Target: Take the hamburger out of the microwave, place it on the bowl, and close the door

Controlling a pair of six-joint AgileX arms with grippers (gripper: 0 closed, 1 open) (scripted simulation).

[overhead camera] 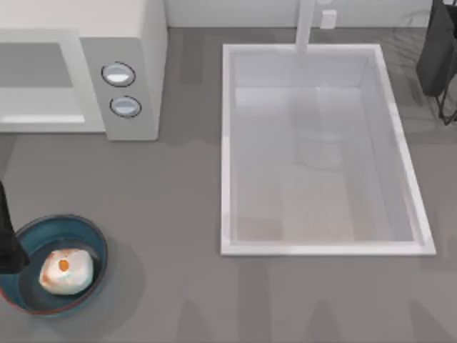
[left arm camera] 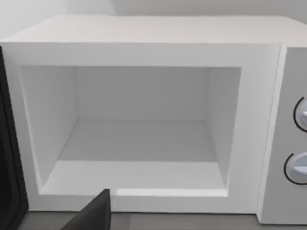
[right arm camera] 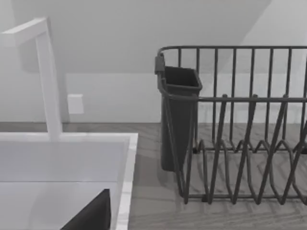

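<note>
**A:** Where is the hamburger [overhead camera: 66, 271]?

**B:** It sits inside the bowl [overhead camera: 91, 238], near the front-left corner of the tabletop [overhead camera: 171, 214] in the top view. It is a small cream lump with an orange spot on top, resting on the dark teal inside of the bowl, toward the bowl's middle.

**A:** And the microwave [overhead camera: 128, 43]?

**B:** It stands at the back left, well apart from the bowl. The left wrist view looks straight into its cavity [left arm camera: 139, 129], which holds nothing. The two round knobs [overhead camera: 118, 74] are on the panel at the right side of the opening. A dark edge runs down the side of the left wrist view beside the opening; I take it for the door [left arm camera: 7, 158], swung open, though little of it shows.

**A:** What about the left arm?

**B:** A dark part of the left arm [overhead camera: 7, 236] stands at the top view's left edge, just beside the bowl and overlapping its rim. Whether the left claw is released or clenched, I cannot tell.

**A:** The right arm?

**B:** Its wrist camera faces the white sink basin [overhead camera: 321, 150], the faucet [right arm camera: 48, 76] and a dark wire dish rack [right arm camera: 240, 124] with a cutlery cup [right arm camera: 178, 120] hung on its corner. The rack sits at the back right of the tabletop. The right claw's state I cannot tell either.
</note>
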